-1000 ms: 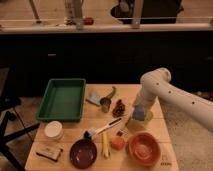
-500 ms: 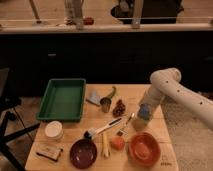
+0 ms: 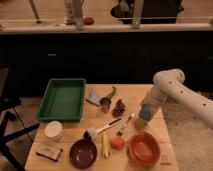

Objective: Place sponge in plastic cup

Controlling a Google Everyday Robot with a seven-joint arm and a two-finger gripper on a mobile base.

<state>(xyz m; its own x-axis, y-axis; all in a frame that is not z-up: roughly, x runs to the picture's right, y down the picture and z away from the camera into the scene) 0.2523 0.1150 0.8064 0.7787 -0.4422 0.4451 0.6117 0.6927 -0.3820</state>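
Moved rightward, jaws (image 3: 146, 118) hold sponge (image 3: 145, 114).

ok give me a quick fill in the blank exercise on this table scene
1. The end effector sits near the table's ____ edge, above the orange bowl.
2. The tray at the table's back left is ____ in colour.
3. The dark metallic cup stands just ____ of the tray.
4. The brush lies between the dark metallic cup and the ____ bowl.

Missing words: right; green; right; maroon
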